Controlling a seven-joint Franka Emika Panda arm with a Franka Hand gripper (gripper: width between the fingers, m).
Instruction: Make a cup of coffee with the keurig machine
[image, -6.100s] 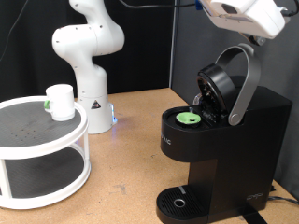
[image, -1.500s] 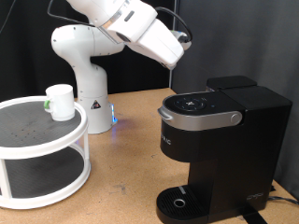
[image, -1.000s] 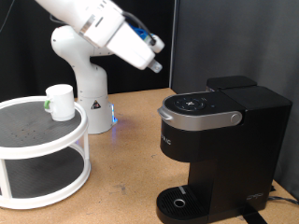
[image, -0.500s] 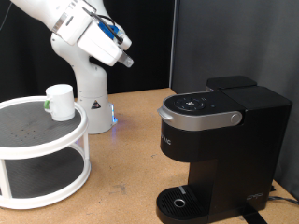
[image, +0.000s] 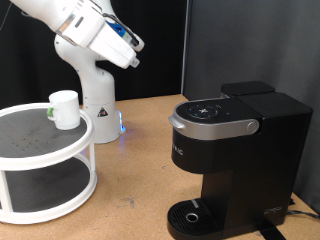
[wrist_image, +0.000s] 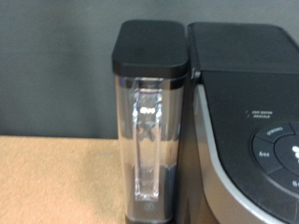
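Note:
The black keurig machine stands at the exterior view's right with its lid down; the drip base is bare. The wrist view shows its clear water tank and part of its button panel. The small white cup stands upright on the top shelf of a white round two-tier stand at the exterior view's left. My gripper hangs in the air at the top left, above and to the right of the cup, touching nothing. Its fingers do not show in the wrist view.
The white robot base stands behind the stand on the wooden table. The cup's handle is green. A dark curtain fills the background.
The machine's lid, earlier open with a green pod inside, is now shut. My arm has swung from above the machine to the exterior view's upper left.

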